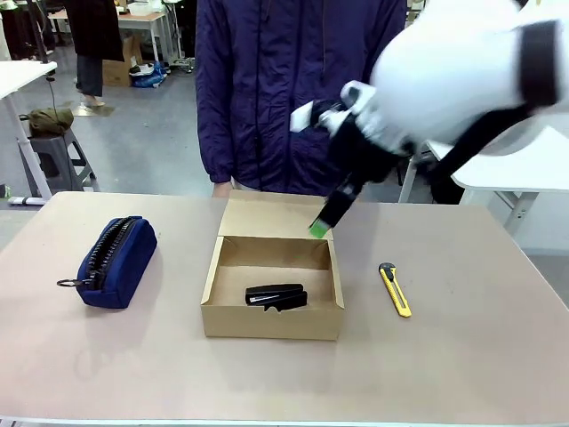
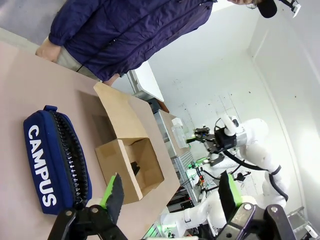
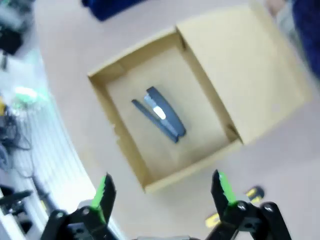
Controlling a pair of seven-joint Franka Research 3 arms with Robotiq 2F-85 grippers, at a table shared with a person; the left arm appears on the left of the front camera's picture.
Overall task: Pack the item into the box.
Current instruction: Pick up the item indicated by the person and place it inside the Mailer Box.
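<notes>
Cardboard box (image 1: 271,322) holds item (image 1: 276,296) | left wrist view reads CAMPUS on pouch (image 2: 50,165) | left gripper (image 2: 170,179), right gripper (image 3: 161,177) wide, empty

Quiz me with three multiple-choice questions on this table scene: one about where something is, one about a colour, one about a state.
1. Where does the black item lie?
A. on the bare table
B. inside the box
C. in the person's hand

2. What colour is the zippered pouch?
A. red
B. navy blue
C. yellow

3. How does the right gripper stand?
A. open and empty
B. shut on the item
C. shut on the box flap

Answers:
1 B: the item rests on the box floor.
2 B: the pouch is navy with white print.
3 A: its green-padded fingers stand wide apart above the box, holding nothing.
</notes>
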